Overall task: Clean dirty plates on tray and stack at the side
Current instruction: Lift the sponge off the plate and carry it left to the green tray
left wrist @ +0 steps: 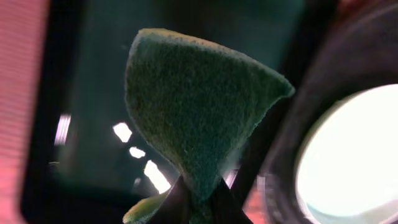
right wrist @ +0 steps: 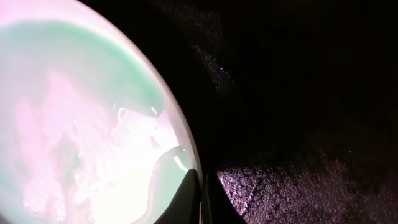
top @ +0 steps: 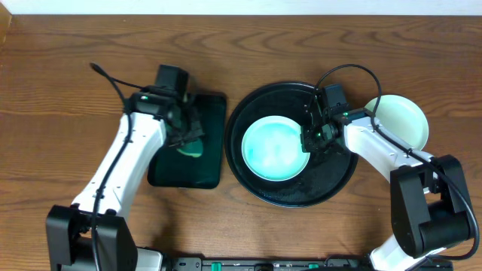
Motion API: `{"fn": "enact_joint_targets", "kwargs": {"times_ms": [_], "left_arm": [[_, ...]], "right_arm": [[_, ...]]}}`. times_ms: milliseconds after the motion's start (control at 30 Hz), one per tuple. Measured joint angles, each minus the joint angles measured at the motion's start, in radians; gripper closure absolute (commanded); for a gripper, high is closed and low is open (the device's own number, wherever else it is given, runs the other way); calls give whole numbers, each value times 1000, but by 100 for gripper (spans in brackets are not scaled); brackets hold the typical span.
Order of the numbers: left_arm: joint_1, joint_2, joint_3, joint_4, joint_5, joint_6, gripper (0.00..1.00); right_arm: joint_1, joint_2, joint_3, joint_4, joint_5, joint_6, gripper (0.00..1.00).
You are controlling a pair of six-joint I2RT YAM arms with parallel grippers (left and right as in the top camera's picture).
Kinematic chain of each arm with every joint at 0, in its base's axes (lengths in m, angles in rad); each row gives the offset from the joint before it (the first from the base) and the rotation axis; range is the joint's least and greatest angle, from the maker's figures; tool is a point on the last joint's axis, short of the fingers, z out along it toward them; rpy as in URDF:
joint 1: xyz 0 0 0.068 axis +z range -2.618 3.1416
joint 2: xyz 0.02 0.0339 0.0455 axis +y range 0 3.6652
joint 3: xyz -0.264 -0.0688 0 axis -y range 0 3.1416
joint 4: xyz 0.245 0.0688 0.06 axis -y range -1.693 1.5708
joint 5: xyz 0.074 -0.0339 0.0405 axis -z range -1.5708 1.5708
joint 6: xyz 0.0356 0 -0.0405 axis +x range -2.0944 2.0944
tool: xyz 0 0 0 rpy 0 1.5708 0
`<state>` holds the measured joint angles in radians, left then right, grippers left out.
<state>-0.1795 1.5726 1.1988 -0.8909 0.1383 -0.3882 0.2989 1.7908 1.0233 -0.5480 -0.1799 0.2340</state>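
A pale mint dirty plate [top: 275, 148] lies on the round black tray [top: 331, 188]. My right gripper [top: 310, 139] is shut on the plate's right rim. In the right wrist view its fingertips [right wrist: 202, 193] pinch the edge of the glossy plate [right wrist: 81, 124], one finger inside and one outside, over the black tray [right wrist: 298, 93]. My left gripper [top: 187, 138] is shut on a green scouring pad [left wrist: 193, 106] and holds it above the dark green rectangular tray [top: 203, 172]. The pad fans out from the left gripper [left wrist: 199, 205]. The plate [left wrist: 354, 155] shows at the right of that view.
A second pale plate [top: 401, 120] sits on the wooden table to the right of the black tray, behind my right arm. The green rectangular tray [left wrist: 93, 93] lies close to the black tray's left side.
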Motion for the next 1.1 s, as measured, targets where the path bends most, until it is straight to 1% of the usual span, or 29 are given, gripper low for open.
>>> {"fn": "enact_joint_targets", "kwargs": {"times_ms": [133, 300, 567, 767, 800, 867, 900, 933, 1000, 1100], "left_arm": [[21, 0, 0, -18, -27, 77, 92], [22, 4, -20, 16, -60, 121, 92], [22, 47, -155, 159, -75, 135, 92], [22, 64, -205, 224, -79, 139, 91], [22, 64, -211, 235, -79, 139, 88], [22, 64, -222, 260, -80, 142, 87], [22, 64, -227, 267, -82, 142, 83], [22, 64, -232, 267, -82, 143, 73], [22, 64, -238, 267, -85, 155, 63], [22, 64, -239, 266, -86, 152, 60]], "right_arm": [[0, 0, 0, 0, 0, 0, 99], [0, 0, 0, 0, 0, 0, 98], [0, 0, 0, 0, 0, 0, 98], [0, 0, 0, 0, 0, 0, 98], [0, 0, 0, 0, 0, 0, 98], [0, 0, 0, 0, 0, 0, 98], [0, 0, 0, 0, 0, 0, 98], [0, 0, 0, 0, 0, 0, 98], [0, 0, 0, 0, 0, 0, 96], [0, 0, 0, 0, -3, 0, 91]]}}
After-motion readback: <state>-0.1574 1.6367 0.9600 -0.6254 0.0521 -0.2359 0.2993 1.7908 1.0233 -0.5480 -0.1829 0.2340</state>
